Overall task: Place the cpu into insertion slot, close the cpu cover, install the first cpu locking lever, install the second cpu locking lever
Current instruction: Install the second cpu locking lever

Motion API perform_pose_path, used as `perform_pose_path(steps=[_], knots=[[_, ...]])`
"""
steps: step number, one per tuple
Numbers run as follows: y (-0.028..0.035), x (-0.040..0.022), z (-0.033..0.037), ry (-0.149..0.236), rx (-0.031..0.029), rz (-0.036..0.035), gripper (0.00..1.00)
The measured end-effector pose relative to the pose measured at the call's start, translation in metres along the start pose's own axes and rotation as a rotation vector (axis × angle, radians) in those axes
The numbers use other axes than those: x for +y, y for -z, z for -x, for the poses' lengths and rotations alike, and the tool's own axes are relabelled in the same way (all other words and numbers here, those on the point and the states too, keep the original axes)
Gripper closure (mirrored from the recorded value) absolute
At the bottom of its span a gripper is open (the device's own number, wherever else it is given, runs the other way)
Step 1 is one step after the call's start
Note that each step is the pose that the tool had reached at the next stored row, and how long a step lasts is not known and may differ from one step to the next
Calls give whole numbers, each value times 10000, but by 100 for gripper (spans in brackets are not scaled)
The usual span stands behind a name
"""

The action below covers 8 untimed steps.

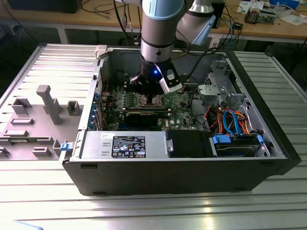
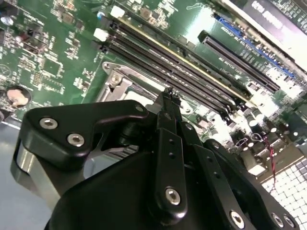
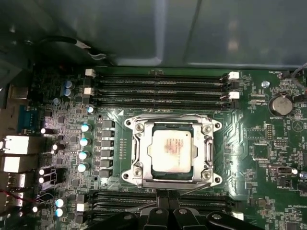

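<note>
Exterior view: even room light, glare streaks on ribbed metal table (image 1: 201, 211) at 6 o'clock, case interior shadowed. First wrist view: dim, dark toward 12 o'clock, cpu (image 3: 171, 149) top shines. Second wrist view: black gripper (image 2: 168, 98) foreground soft, slightly blurred.

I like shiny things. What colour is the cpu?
Dull silver cpu, clearest in the first wrist view.

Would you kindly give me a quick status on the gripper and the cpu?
Gripper low over the motherboard, holding nothing visible. Cpu seated in the insertion slot, cpu cover down around it. Nothing in the way.
</note>
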<state>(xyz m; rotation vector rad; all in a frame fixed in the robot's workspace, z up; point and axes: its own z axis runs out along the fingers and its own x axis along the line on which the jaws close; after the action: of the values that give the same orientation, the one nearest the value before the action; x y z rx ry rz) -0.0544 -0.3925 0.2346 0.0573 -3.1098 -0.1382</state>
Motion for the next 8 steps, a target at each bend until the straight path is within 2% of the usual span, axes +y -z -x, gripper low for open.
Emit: perform_pose_path(steps=[3, 6, 8], knots=[[-37, -5, -68, 97, 9, 8, 89], [-57, -17, -93, 331, 29, 9, 89], [-62, -34, -116, 387, 32, 55, 89]])
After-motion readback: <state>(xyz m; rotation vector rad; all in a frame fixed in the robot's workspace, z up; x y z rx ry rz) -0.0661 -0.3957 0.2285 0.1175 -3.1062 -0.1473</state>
